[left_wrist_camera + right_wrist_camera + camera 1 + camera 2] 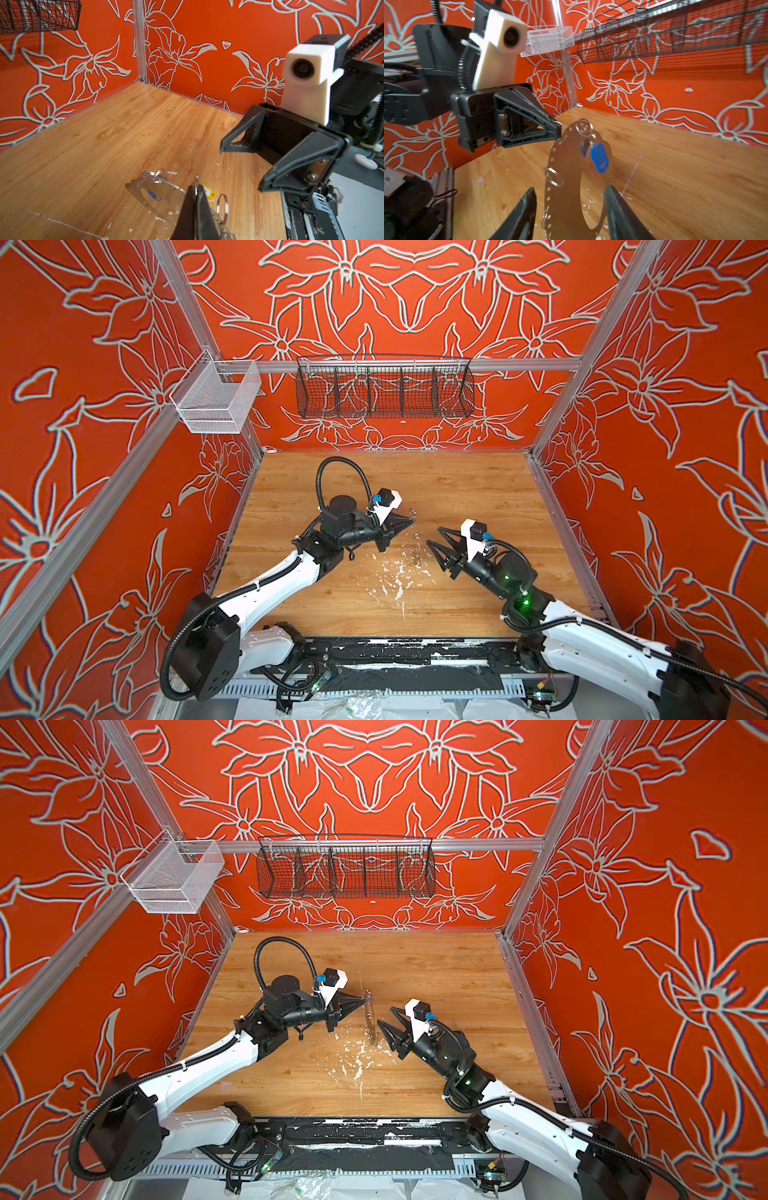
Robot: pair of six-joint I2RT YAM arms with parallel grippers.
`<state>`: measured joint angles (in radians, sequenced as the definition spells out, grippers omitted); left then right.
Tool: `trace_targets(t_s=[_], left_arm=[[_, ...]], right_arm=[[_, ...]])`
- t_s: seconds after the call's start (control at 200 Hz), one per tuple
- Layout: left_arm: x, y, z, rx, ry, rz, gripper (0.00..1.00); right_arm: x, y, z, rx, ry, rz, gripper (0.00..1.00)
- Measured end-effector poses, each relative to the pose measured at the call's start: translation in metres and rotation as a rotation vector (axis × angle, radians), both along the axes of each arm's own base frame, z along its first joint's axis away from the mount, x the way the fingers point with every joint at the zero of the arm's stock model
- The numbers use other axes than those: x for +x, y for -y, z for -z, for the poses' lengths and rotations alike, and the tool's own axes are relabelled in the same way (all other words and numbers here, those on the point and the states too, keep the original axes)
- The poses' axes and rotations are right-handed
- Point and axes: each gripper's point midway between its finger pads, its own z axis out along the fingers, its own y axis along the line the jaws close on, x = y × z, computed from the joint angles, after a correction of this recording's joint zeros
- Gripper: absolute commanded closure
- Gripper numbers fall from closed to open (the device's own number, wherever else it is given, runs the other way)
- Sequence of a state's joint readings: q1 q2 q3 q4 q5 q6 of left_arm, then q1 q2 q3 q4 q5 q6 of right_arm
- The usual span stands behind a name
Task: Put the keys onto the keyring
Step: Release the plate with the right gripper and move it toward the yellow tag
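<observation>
The keyring [566, 162], a large flat grey-brown ring with small split rings [554, 176] along its edge, stands upright above the wooden table [457, 489]. In both top views it shows edge-on [370, 1019]. My left gripper [196, 187] [411, 522] is shut on its rim. A key with a blue tag [599, 158] hangs from a split ring near the top. A yellow tag [208, 192] shows just beyond the left fingers; whether it hangs or lies on the table I cannot tell. My right gripper [570, 188] [434, 537] is open, its fingers short of the keyring's lower part, touching neither face.
A black wire basket [384, 391] hangs on the back rail and a white mesh basket [216, 400] on the left wall. White flecks [395, 576] litter the table below the grippers. Orange patterned walls close in the back and both sides.
</observation>
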<state>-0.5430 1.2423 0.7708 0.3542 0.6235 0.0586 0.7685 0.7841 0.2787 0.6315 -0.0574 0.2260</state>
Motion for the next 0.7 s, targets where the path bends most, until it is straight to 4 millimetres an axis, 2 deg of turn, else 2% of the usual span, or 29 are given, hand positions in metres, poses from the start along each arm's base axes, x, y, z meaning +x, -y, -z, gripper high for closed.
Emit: trace_targets(t_s=[0.135,0.415,0.596,0.701], left_arm=[[0.006,-0.002,0.005,0.015,-0.012,-0.032,1.0],[0.011,-0.007,-0.006,0.005,0.015,-0.073,1.0],[0.021,-0.002,-0.003,0.004,-0.022,-0.081,1.0],[0.022,-0.003,-0.002,0.003,-0.031,-0.091,1.0]], right_arm=[[0.012,0.019,0.017,-0.034,-0.069,0.13,0.41],[0.03,0.046,0.065,-0.159,-0.211,0.323,0.42],[0.028,0.083,0.077,-0.081,-0.353,0.507,0.45],[0.021,0.097,0.085,-0.039,-0.424,0.563,0.47]])
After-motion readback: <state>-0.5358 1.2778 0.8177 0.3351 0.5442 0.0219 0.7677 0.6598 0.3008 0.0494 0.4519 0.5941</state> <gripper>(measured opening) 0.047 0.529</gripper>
